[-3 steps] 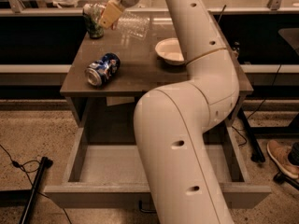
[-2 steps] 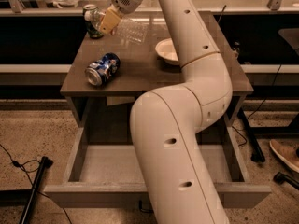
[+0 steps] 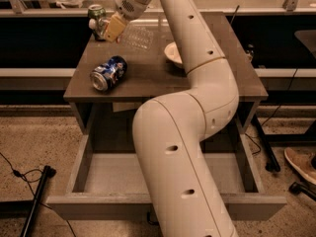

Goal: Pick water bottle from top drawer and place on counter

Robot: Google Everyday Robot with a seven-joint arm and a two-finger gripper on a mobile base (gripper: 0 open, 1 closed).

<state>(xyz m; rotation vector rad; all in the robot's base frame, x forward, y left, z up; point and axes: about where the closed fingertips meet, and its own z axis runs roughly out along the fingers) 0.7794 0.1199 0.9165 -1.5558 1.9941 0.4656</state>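
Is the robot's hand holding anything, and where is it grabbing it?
Yes, the water bottle, around its middle. The gripper is over the counter's far left corner, next to a green can.

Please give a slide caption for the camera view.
Gripper at far left of the counter, holding the water bottle beside a green can; top drawer open below.
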